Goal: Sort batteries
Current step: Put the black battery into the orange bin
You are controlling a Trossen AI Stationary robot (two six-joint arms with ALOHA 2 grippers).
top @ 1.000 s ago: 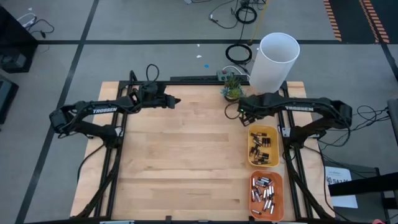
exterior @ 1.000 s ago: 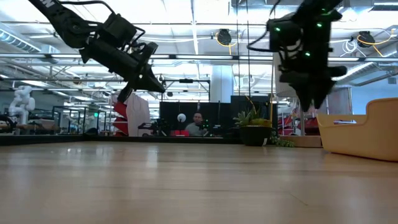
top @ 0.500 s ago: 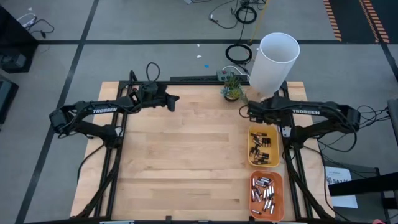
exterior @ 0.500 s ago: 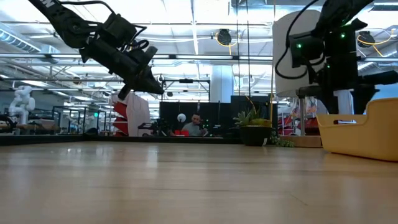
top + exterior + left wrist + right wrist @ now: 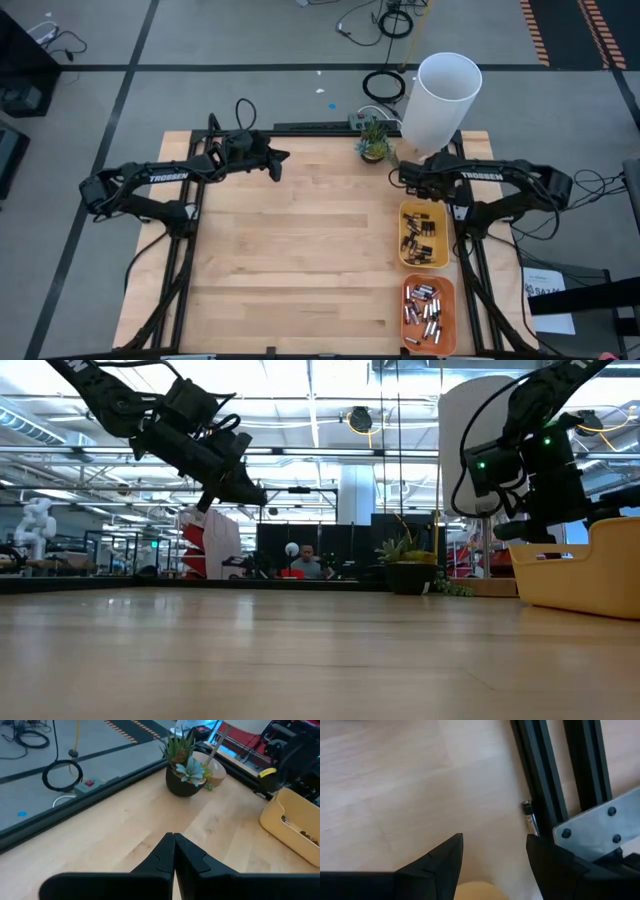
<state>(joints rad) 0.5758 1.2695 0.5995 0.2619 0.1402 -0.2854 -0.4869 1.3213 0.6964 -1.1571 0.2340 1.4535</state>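
Several dark batteries point(image 5: 420, 238) lie in the yellow tray point(image 5: 443, 240), and several silvery ones point(image 5: 425, 308) lie in the orange tray point(image 5: 452, 310) nearer the front. One small cell point(image 5: 531, 817) lies on the table against the black frame rail. My right gripper point(image 5: 410, 186) point(image 5: 494, 840) hangs open, pointing steeply down just over the yellow tray's far rim point(image 5: 475, 894). My left gripper point(image 5: 281, 160) point(image 5: 173, 839) is shut and empty, raised over the table's far left part.
A small potted plant point(image 5: 374, 146) stands at the far edge, and a tall white cylinder point(image 5: 440, 98) stands beside it on the table. Black frame rails point(image 5: 540, 780) run along the right side. The middle of the wooden tabletop point(image 5: 300, 250) is bare.
My right gripper has moved toward the table's right edge and down, to the yellow tray's far end, and has rolled about its own axis. My left gripper has stayed in place but rolled at the wrist.
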